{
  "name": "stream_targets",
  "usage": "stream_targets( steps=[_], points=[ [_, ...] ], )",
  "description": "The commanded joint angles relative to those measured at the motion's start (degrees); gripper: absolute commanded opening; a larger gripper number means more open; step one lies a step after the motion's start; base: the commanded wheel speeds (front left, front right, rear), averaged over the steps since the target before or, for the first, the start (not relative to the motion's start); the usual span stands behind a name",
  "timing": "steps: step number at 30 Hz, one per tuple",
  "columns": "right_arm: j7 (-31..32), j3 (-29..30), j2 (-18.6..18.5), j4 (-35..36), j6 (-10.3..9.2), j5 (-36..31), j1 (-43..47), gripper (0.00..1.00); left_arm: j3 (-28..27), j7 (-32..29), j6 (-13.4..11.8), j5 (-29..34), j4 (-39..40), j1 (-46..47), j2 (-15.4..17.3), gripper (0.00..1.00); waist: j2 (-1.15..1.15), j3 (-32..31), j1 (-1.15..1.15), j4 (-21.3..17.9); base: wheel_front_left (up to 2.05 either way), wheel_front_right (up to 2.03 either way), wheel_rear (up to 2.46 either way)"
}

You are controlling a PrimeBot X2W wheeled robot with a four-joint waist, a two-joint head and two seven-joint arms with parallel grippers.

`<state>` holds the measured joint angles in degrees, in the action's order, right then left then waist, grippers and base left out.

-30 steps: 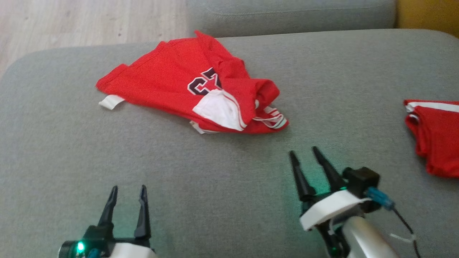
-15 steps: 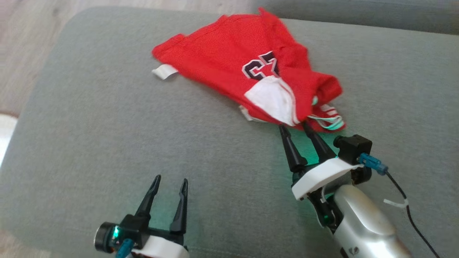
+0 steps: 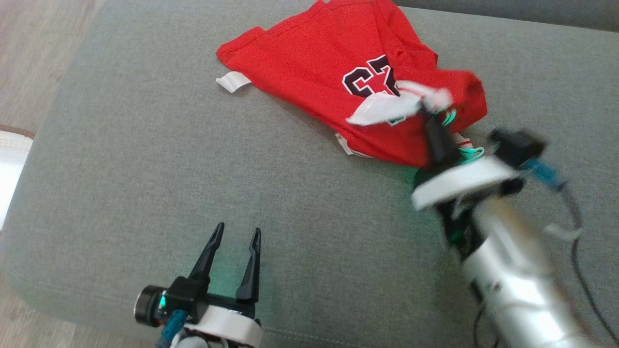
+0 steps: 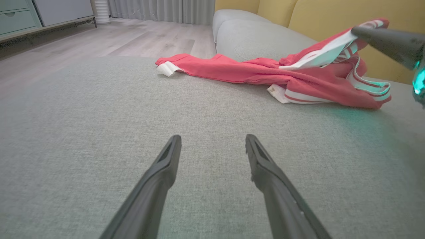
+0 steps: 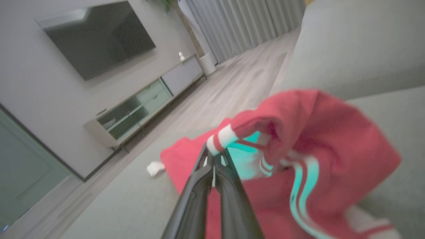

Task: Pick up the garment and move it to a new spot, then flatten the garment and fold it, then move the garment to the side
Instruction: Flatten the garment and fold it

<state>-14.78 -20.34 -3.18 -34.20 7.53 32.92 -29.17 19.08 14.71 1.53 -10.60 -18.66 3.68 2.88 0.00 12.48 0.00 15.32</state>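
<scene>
**Head view.** Garment [image 3: 309,63]: red, crumpled, spread over the far part of a grey sofa seat [image 3: 145,183]. Black white-edged number [image 3: 370,79] face up; white tag [image 3: 233,81] sticking out at its left edge onto the seat. Right gripper [image 3: 426,105]: blurred, jaws pressed together on the white sleeve [image 3: 382,110], holding that fold up clear of the red cloth below. Left gripper [image 3: 238,228]: jaws apart, nothing between them, low over bare seat near the front edge, well apart from the garment. Pale wooden floor [image 3: 29,58] at upper left.

**Left wrist view.** Looks between two spread fingers across the seat. Garment beyond, mostly flat on the seat, its right end raised at the tip of the other arm's closed fingers. Yellow back cushion [image 4: 318,16] behind. Cabinet [image 4: 20,16] with drawers and grey curtain [image 4: 166,10] far off across the floor.

**Right wrist view.** Fingers meeting on a red-and-white striped sleeve edge; rest of the garment hanging from there down to the seat. Television [image 5: 96,39] on the wall [image 5: 33,99] above the cabinet. Contents of the cabinet's open shelves too blurred to tell.
</scene>
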Motion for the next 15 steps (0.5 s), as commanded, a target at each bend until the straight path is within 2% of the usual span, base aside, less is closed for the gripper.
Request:
stream_targets(
  steps=[1, 2, 3, 8, 9, 10, 12, 15],
  points=[
    [-0.2, 3.5, 0.3, 2.4, -0.04, -1.3, -5.6, 0.00, -0.6, 0.3, -0.2, -0.6, 1.7, 1.9, 0.0, 1.00, 0.00, 0.2, 0.00, 0.0, 0.00, 0.00, 0.00],
    [-0.2, 6.3, 0.3, 2.1, -0.04, -2.3, -7.5, 0.00, -0.3, 0.3, -0.2, -0.7, 1.9, 2.1, 0.0, 1.00, 0.00, 0.4, 0.00, 0.2, 0.00, 0.00, 0.00],
    [-0.2, 6.3, 0.3, 2.1, -0.04, -2.3, -7.5, 0.00, -0.3, 0.3, -0.2, -0.7, 1.9, 2.1, 0.0, 1.00, 0.00, 0.4, 0.00, 0.2, 0.00, 0.00, 0.00],
    [-0.2, 19.5, -1.4, -4.2, -0.04, -14.7, -17.9, 0.00, 2.0, 0.3, 0.3, -0.7, 1.3, 2.9, 0.0, 1.00, 0.00, 1.6, 0.00, 1.5, 0.00, 0.00, 0.00],
    [-0.2, 21.7, -2.4, -6.1, -0.04, -17.0, -19.5, 0.55, 2.3, 0.3, 0.4, -0.8, 0.9, 2.9, 0.0, 1.00, 0.00, 1.9, 0.00, 1.8, 0.00, 0.00, 0.00],
    [-0.2, 23.8, -3.6, -8.0, -0.04, -19.6, -20.8, 1.00, 2.6, 0.3, 0.5, -1.0, 0.7, 3.0, 0.0, 1.00, 0.00, 2.0, 0.00, 2.0, 0.00, 0.00, 0.00],
    [-0.2, 27.5, -6.1, -12.6, -0.04, -25.0, -22.5, 1.00, 3.0, 0.3, 0.5, -1.2, 0.1, 2.9, 0.0, 1.00, 0.00, 2.2, 0.00, 2.4, 0.00, 0.00, 0.00],
    [-0.2, 36.0, -8.3, -17.1, -0.04, -30.9, -23.1, 1.00, 3.3, 0.3, 0.4, -1.5, -0.4, 2.7, 0.0, 1.00, 0.00, 2.4, 0.00, 2.7, 0.00, 0.00, 0.00]
  ],
)
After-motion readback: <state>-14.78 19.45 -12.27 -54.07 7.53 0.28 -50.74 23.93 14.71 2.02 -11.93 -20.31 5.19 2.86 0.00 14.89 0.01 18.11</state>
